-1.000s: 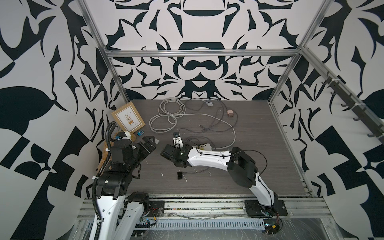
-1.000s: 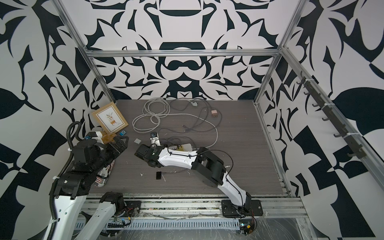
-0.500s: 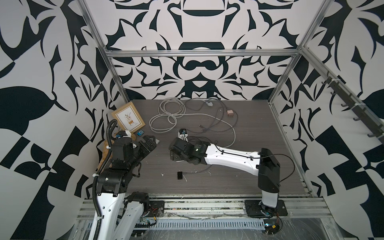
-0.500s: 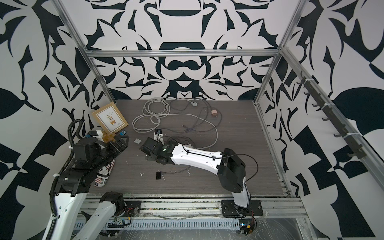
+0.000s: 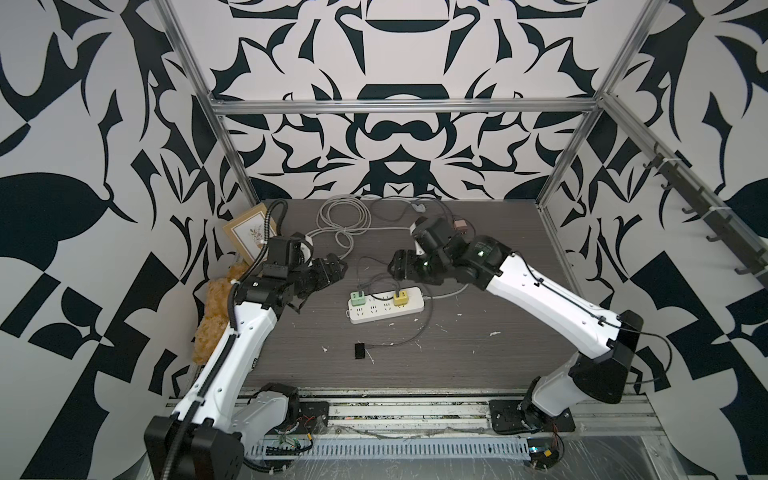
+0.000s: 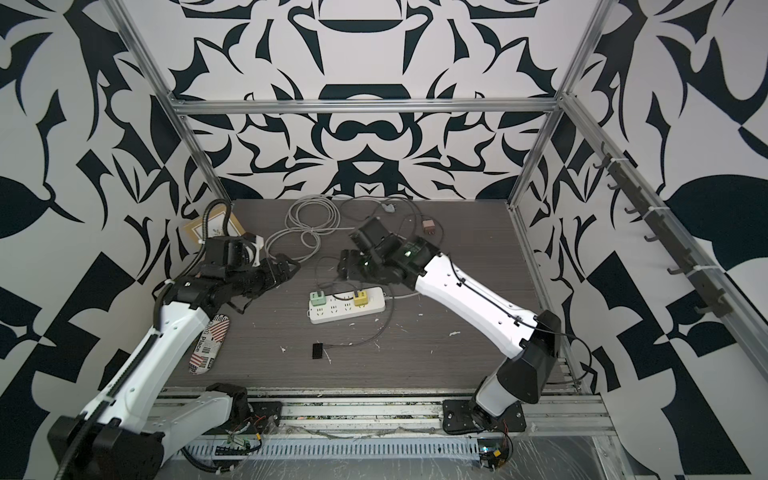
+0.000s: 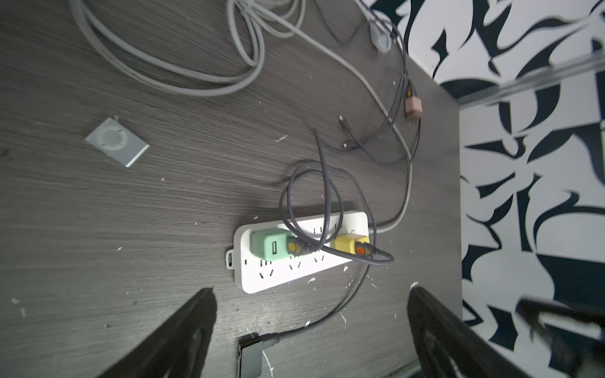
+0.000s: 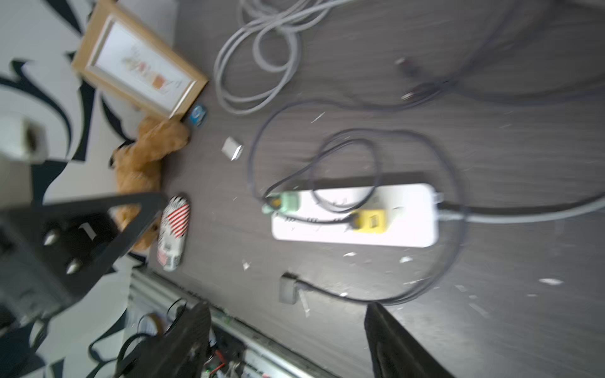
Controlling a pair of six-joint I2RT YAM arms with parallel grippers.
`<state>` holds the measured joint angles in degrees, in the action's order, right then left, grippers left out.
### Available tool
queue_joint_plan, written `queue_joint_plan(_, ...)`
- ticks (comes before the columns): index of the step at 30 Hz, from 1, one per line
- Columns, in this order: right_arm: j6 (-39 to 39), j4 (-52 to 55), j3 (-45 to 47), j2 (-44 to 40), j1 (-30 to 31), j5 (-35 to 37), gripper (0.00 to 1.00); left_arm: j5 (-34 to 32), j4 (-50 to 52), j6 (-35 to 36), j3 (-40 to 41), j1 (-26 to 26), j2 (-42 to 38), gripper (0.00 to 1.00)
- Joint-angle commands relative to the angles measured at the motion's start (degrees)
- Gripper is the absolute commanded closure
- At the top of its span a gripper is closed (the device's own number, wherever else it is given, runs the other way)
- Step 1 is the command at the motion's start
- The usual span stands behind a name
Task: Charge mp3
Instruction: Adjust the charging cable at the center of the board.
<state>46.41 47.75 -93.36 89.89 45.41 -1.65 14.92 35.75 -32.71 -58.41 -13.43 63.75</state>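
The mp3 (image 8: 198, 115) lies flat on the table near its left edge, toward the far left corner. It is at a corner of the picture frame (image 8: 137, 62) and close to the teddy (image 8: 147, 153). Only the right wrist view shows it, because the left arm covers that spot in both top views. No cable is plugged into it, so charging has not begun. The power strip (image 5: 386, 305) sits mid-table with a green charger (image 5: 356, 297) and a yellow charger (image 5: 400, 297) plugged in. The yellow one's cable seems to run to the small black device (image 5: 360, 351) toward the near edge, so the green one's looped cable is the likely lead for the player. A grey square player (image 7: 116, 142) lies apart, between the strip and the frame. The left gripper (image 7: 311, 291) hangs to the left of the strip, its jaws wide apart and empty. The right gripper (image 8: 286, 306) is also spread and holds nothing. It is raised on the far side of the strip, probably to look over the tangle before choosing a plug.
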Motion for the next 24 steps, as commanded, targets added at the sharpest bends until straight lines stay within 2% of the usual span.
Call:
queue_joint_plan(1,-8.90,6.75,0.04,1.65,-8.70,-5.92,0.26,1.45,0.11,6.23,-5.14,-3.08,5.63,0.06)
queue_joint_plan(5,-11.43,3.49,-0.51,6.06,-13.77,-8.62,0.28,1.41,5.13,7.84,-12.21,-4.19,17.41,0.10)
queue_joint_plan(11,-13.10,0.55,-2.24,14.90,-15.08,-12.70,0.30,1.49,7.73,12.40,-20.32,-6.59,30.08,0.14)
queue_joint_plan(12,-12.78,0.03,-2.28,16.03,-15.09,-12.94,0.30,2.02,8.63,12.94,-21.56,-6.61,32.07,0.19)
queue_joint_plan(17,-9.64,-2.84,-1.39,18.39,-15.90,-9.57,0.30,3.98,8.57,15.47,-24.14,-6.61,38.24,0.26)
queue_joint_plan(20,-8.19,-5.27,-0.60,19.24,-16.97,-7.30,0.30,4.37,7.94,16.82,-25.66,-6.61,40.07,0.39)
queue_joint_plan(24,-7.67,-7.02,-1.51,22.10,-19.04,-3.47,0.30,4.68,6.66,18.48,-26.69,-6.61,40.80,0.64)
